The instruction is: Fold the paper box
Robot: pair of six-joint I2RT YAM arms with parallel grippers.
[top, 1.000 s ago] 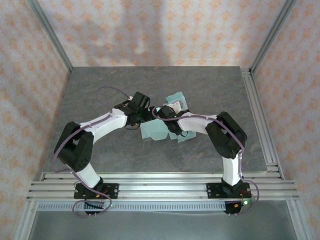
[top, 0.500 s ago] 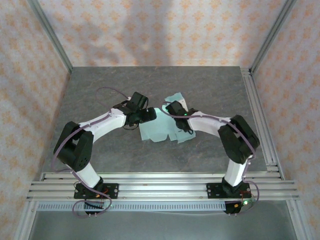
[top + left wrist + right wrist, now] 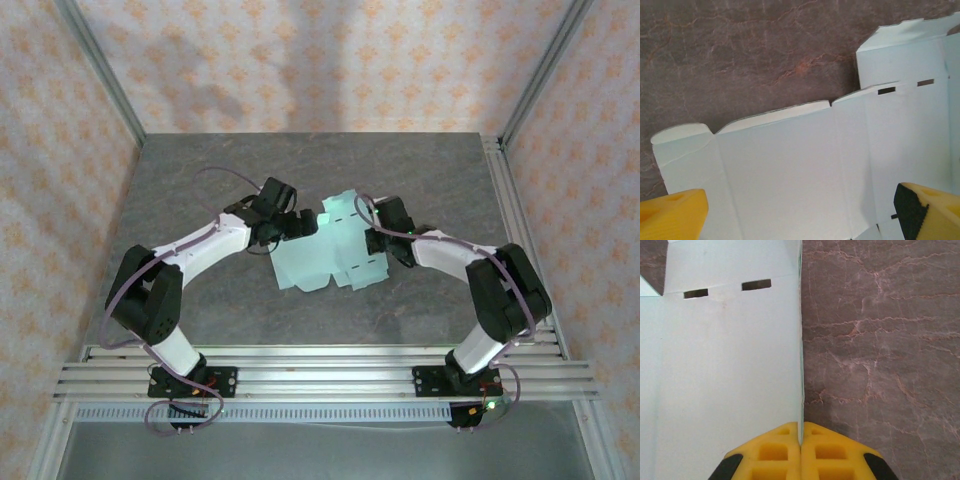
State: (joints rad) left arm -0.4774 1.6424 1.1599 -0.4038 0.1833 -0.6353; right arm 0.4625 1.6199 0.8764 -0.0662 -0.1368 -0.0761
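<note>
The paper box [image 3: 325, 252] is a pale mint die-cut sheet lying mostly flat in the middle of the dark table, with tabs and slots along its far side. My left gripper [image 3: 297, 226] hangs open over the sheet's left part. In the left wrist view its yellow fingers [image 3: 675, 215] stand wide apart above the sheet [image 3: 790, 170], holding nothing. My right gripper [image 3: 381, 240] is at the sheet's right edge. The right wrist view has it [image 3: 801, 440] shut on that thin edge of the sheet [image 3: 730, 365], which runs straight into the seam between the pads.
The dark marbled table top [image 3: 200, 170] has open room on all sides of the sheet. Aluminium rails run along the right side [image 3: 515, 230] and across the near edge [image 3: 320, 370]. Patterned walls enclose the cell.
My right arm has swung out to the right with the sheet's edge in its jaws, and the sheet now lies spread wider. The left gripper stayed close and opened slightly more.
</note>
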